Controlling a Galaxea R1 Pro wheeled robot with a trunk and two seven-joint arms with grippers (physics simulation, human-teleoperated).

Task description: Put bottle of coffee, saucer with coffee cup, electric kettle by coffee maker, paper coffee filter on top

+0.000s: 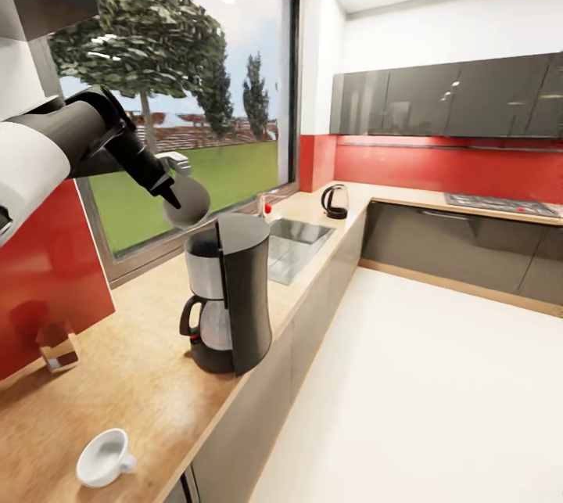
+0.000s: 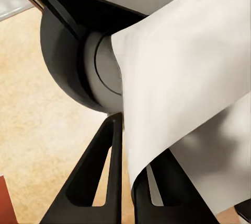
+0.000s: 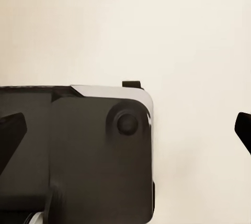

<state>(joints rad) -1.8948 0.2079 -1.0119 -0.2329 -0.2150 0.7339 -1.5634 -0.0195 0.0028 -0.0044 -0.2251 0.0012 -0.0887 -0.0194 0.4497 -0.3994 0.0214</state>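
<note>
On the left of the head view the left arm reaches out over the countertop [image 1: 148, 378], its gripper [image 1: 173, 198] pinched on the paper coffee filter [image 1: 188, 202] — a pale grey cone held in the air just above and beside the top of the coffee maker [image 1: 231, 292]. The left wrist view shows it close: the filter [image 2: 178, 93] is caught between the two dark fingers [image 2: 112, 172], with the machine's dark round top [image 2: 73, 62] right behind it. Near the front edge of the worktop the coffee cup [image 1: 104, 458] stands upright, well apart from the machine. Further right along the counter comes the sink [image 1: 295, 246], and past it, in the far corner, the electric kettle [image 1: 335, 202] stands upright. The right gripper [image 3: 130, 130] hangs over pale floor [image 3: 157, 25] and a dark part of the robot — its fingertips [image 3: 13, 130] sit at opposite edges of the right wrist view, spread wide with nothing between them.
</note>
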